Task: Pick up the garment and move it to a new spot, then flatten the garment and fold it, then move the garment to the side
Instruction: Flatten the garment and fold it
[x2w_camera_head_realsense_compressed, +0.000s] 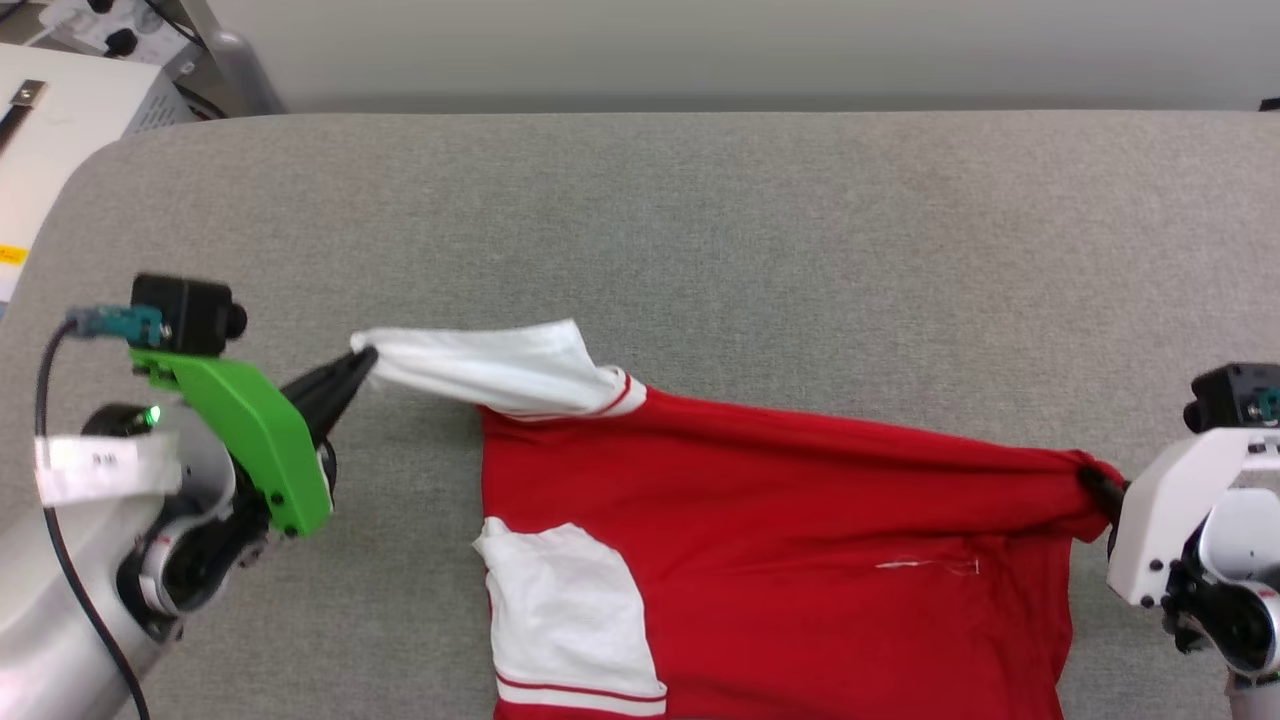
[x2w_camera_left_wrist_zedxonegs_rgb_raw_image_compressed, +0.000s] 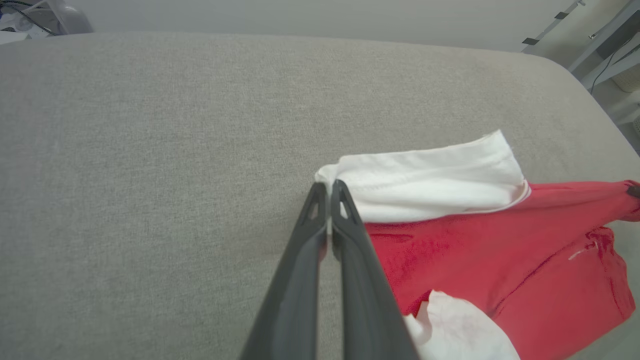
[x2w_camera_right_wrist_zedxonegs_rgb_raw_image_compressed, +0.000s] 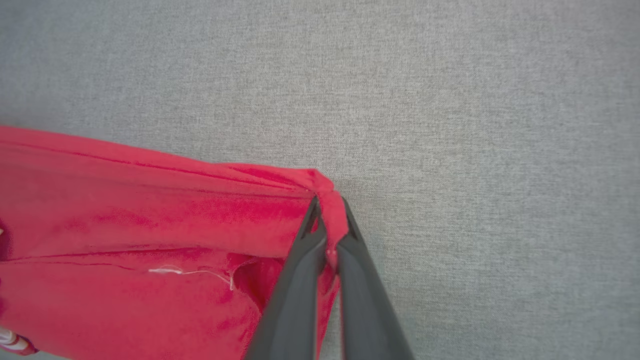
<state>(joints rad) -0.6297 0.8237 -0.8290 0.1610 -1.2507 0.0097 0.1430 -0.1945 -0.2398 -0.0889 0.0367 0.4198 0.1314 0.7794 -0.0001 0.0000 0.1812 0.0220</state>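
Note:
The garment (x2w_camera_head_realsense_compressed: 780, 530), a red shirt with white sleeves, lies stretched across the grey padded surface (x2w_camera_head_realsense_compressed: 700, 220). My left gripper (x2w_camera_head_realsense_compressed: 362, 362) is shut on the tip of the upper white sleeve (x2w_camera_head_realsense_compressed: 490, 368), pulling it out to the left; the left wrist view shows the closed fingertips pinching the garment (x2w_camera_left_wrist_zedxonegs_rgb_raw_image_compressed: 450, 240) at that sleeve's edge, left gripper (x2w_camera_left_wrist_zedxonegs_rgb_raw_image_compressed: 329, 189). My right gripper (x2w_camera_head_realsense_compressed: 1095, 485) is shut on a bunched red corner at the far right. In the right wrist view the garment (x2w_camera_right_wrist_zedxonegs_rgb_raw_image_compressed: 150, 235) has red fabric pinched between the right gripper (x2w_camera_right_wrist_zedxonegs_rgb_raw_image_compressed: 327, 207) fingers. A second white sleeve (x2w_camera_head_realsense_compressed: 565, 620) lies lower left.
A white box-like device (x2w_camera_head_realsense_compressed: 60, 130) and cables stand beyond the surface's far left corner. The surface's far edge meets a pale wall (x2w_camera_head_realsense_compressed: 700, 50). Bare grey padding stretches behind the shirt and to its left.

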